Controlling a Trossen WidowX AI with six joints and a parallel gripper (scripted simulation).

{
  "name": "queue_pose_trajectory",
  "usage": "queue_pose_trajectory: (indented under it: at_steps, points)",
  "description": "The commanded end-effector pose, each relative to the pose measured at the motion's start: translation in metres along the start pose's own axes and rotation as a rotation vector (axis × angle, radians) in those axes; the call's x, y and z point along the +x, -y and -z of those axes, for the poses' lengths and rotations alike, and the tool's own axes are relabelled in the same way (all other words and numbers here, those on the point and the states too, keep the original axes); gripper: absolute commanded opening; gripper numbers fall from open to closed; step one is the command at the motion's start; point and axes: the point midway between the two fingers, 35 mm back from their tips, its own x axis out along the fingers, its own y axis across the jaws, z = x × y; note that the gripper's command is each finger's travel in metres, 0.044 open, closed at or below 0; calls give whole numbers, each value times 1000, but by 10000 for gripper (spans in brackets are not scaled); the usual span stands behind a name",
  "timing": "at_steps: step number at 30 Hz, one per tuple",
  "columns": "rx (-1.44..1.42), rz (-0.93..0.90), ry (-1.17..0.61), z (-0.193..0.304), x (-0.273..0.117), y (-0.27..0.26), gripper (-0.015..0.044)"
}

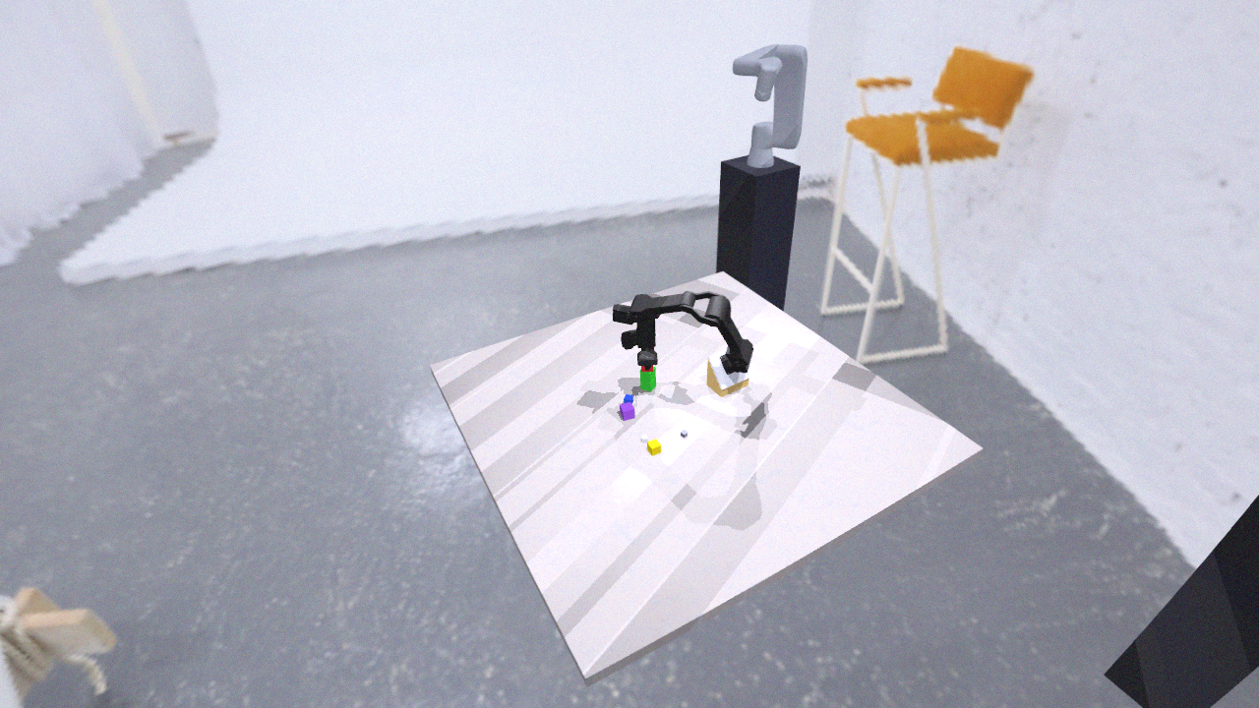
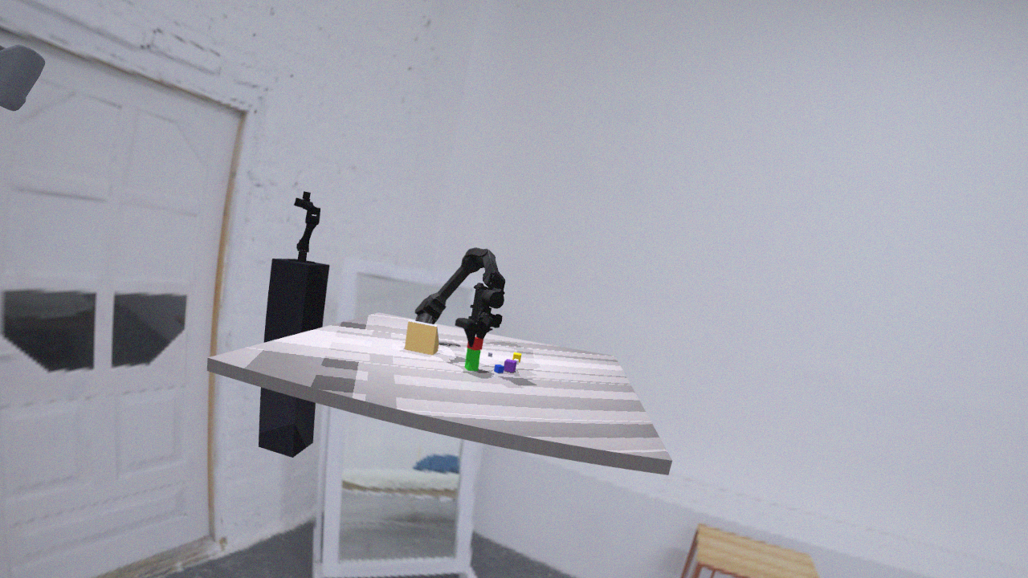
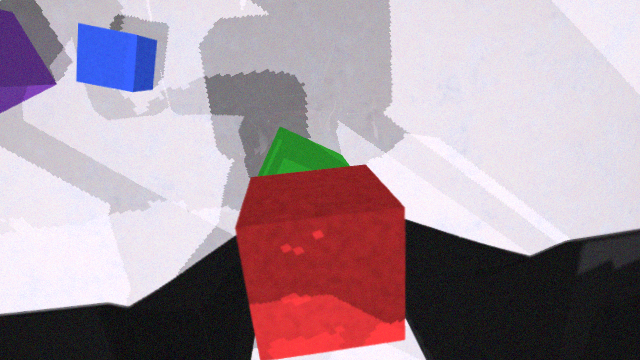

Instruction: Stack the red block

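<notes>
The green tower [image 1: 647, 381] [image 2: 472, 360] [image 3: 306, 151] stands upright on the table [image 1: 792, 510] [image 2: 575, 424]. My gripper [image 1: 646, 365] [image 2: 475, 340] [image 3: 316, 234] points down above it, shut on the red block [image 1: 643, 369] [image 2: 476, 344] [image 3: 325, 250]. In the top and exterior views the red block shows at the tower's top, a little to the right of it in the exterior view. In the wrist view the block hides most of the tower, whose visible part sticks out past the block's upper edge, turned relative to it. I cannot tell whether block and tower touch.
A blue block [image 1: 629, 398] [image 2: 499, 368] [image 3: 106, 57] and a purple block [image 1: 627, 411] [image 2: 510, 365] [image 3: 20, 55] lie near the tower. A yellow block [image 1: 654, 446] [image 2: 517, 356] and a small grey cube [image 1: 684, 433] [image 2: 490, 354] lie farther off. A tan wedge [image 1: 729, 383] [image 2: 421, 337] stands by the arm's base.
</notes>
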Motion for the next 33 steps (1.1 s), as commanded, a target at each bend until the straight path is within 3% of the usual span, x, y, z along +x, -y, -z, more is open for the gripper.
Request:
queue_pose_trajectory:
  at_steps: [1, 24, 33]
  points:
    - [6, -4, -1, 1, 1, 0, 0]
    - [6, -4, -1, 1, -3, 0, 0]
    - [3, -2, -2, 1, 1, 0, 236]
